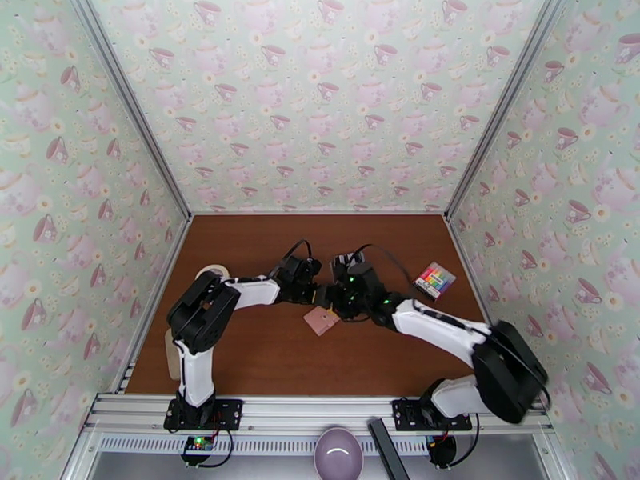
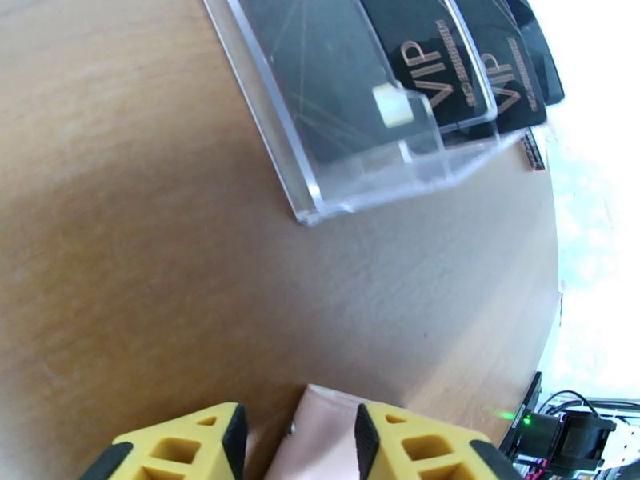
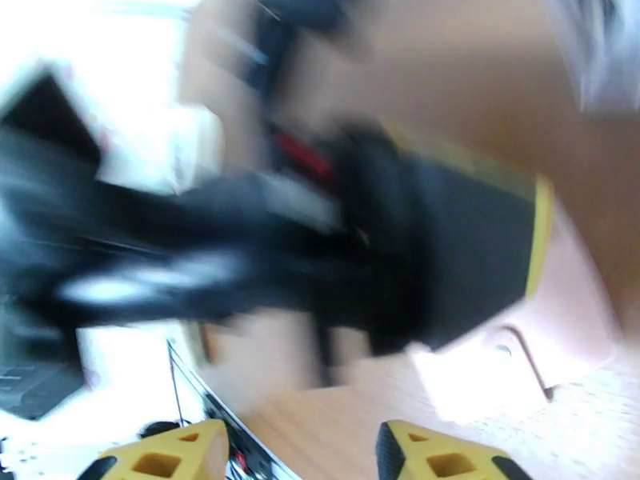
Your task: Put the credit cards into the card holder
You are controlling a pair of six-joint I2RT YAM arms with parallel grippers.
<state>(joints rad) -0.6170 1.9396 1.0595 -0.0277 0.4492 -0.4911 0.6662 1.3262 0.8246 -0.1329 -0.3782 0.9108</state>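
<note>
the left arm [image 1: 204,314] rises from its base, bends at the elbow and reaches right toward the middle, while the right arm [image 1: 448,330] folds at its elbow and stretches left to meet it, the two wrists close together. the left gripper [image 2: 300,450] is angled downward with its yellow fingers [image 2: 180,446] parted a little. the right gripper [image 3: 296,462] has its fingers spread wide.

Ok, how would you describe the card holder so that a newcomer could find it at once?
Look at the middle of the brown table, just on the far side of where the two arms meet. The card holder lies there: a clear plastic box of black cards, unlike the multicoloured striped pad by the right wall.
</note>
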